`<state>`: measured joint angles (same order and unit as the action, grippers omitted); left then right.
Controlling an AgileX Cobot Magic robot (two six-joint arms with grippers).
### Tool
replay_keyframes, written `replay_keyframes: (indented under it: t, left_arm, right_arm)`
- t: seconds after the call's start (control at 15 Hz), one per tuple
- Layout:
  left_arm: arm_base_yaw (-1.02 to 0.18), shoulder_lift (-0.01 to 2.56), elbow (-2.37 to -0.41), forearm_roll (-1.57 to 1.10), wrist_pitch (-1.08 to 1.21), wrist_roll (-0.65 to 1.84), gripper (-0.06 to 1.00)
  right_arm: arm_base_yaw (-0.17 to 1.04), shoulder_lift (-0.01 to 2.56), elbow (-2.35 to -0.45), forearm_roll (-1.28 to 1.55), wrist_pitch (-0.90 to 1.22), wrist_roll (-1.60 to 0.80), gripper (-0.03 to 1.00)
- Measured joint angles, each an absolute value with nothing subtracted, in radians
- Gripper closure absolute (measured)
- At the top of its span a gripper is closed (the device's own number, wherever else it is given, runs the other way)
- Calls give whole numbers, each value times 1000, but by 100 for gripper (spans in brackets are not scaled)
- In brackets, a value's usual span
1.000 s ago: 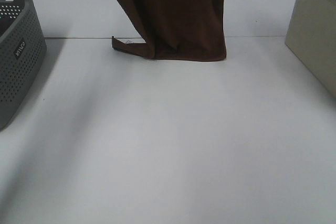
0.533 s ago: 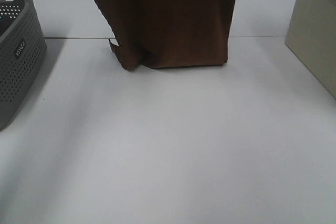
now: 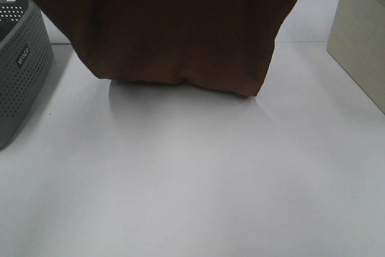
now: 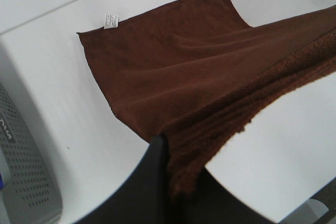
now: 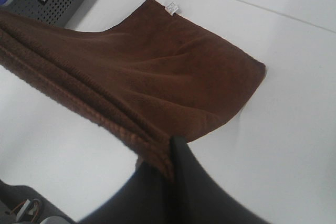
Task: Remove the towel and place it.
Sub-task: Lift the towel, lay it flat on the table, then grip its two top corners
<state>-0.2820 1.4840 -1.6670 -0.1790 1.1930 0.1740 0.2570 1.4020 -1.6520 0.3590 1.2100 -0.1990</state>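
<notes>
The white table is carrying a grey perforated basket at left and a beige box at right. The tagged end of the brown towel is lying flat on it.

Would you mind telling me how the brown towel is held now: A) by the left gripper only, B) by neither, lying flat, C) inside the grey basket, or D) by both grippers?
D: the left gripper and right gripper each pinch an edge of the towel, as the wrist views show.

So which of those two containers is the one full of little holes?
The grey basket on the left, its wall dotted with holes; the beige box on the right has plain sides.
</notes>
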Motion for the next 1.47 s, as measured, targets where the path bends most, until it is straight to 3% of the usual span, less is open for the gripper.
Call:
replay_keyframes:
  t: [0.6,1.2,1.47]
  left_arm:
    - [-293,1243,-1182,-344,1175,244,94]
    - [-515,1247,-894,-335,1149,221,94]
    - [-598,1431,-882,-327,1159,217,94]
  right_arm:
    - [262,1137,-1191,366,1206,-199,96]
    - [253,1042,-820,365,1211,-198,96]
    - [245,1044,-722,385,1211,-198,96]
